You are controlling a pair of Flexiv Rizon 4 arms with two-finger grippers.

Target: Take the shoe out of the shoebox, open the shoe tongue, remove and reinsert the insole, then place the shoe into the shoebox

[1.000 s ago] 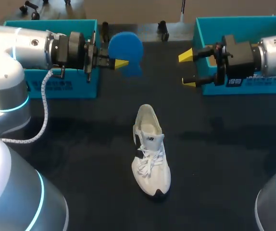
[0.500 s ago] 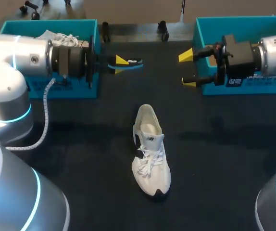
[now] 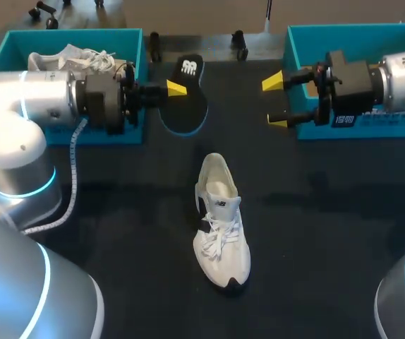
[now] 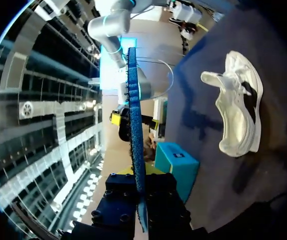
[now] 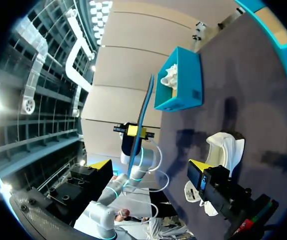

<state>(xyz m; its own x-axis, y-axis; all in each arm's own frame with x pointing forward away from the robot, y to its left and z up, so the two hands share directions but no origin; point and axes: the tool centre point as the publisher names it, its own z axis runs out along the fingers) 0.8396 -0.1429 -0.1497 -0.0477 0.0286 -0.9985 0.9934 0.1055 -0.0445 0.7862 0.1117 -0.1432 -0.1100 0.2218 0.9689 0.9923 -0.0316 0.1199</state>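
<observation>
– insole (image 3: pixel 185 99) status?
– your left claw (image 3: pixel 176 89) grips it near the table's (image 3: pixel 315 233) far edge. your right claw (image 3: pixel 275 102) stands open by the far right corner. shoe (image 3: pixel 220 226) lies mid-table, toe toward the near edge.

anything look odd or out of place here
Only the insole: it is out of the white shoe, pinched in the left claw above the table. Nothing looks spilled or damaged.
</observation>
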